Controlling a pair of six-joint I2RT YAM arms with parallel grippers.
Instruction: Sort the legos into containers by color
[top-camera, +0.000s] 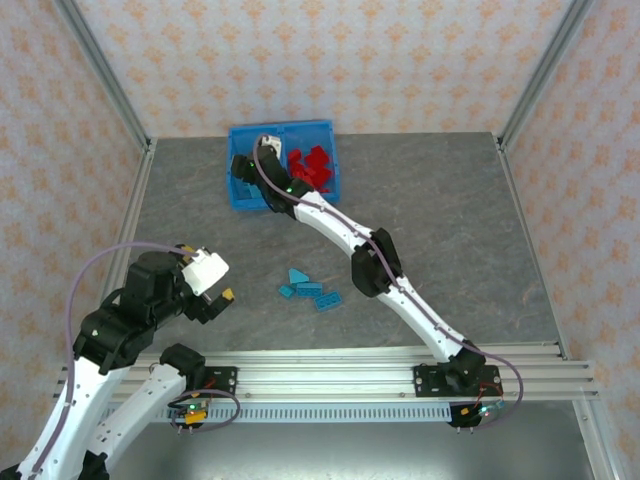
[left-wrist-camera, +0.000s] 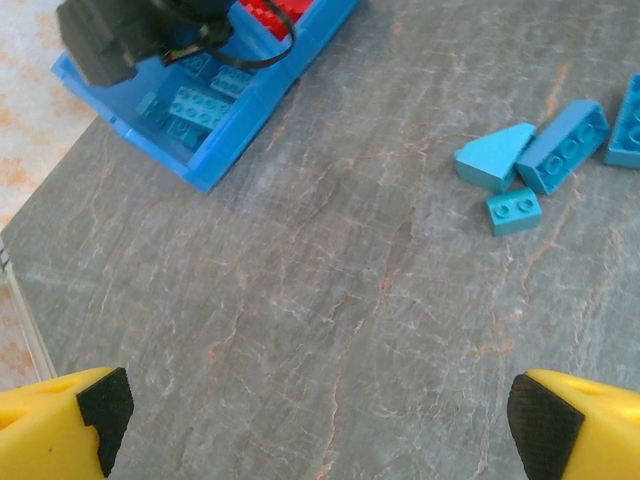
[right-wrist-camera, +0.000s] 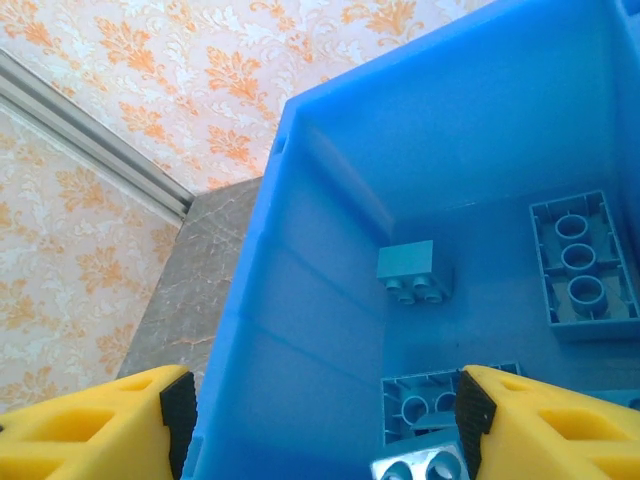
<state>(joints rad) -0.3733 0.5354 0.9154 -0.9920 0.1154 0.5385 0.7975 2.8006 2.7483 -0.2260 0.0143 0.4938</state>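
Right hand (top-camera: 245, 168) in the bin (top-camera: 283, 128), left hand (top-camera: 218, 298) over the tabletop (top-camera: 450, 220)

From my station I see the right hand reaching into the bin's left compartment, its fingers spread wide. Blue legos (right-wrist-camera: 585, 265) lie on the floor there, undersides up. A pale one sits low beside the right finger (touching or not, I cannot tell). Red legos (top-camera: 310, 165) are heaped in the right compartment. A few loose blue legos (top-camera: 310, 292) lie clustered on the tabletop between the arms, well apart from the bin. The left hand hangs above bare stone near them, fingers wide apart and holding nothing.
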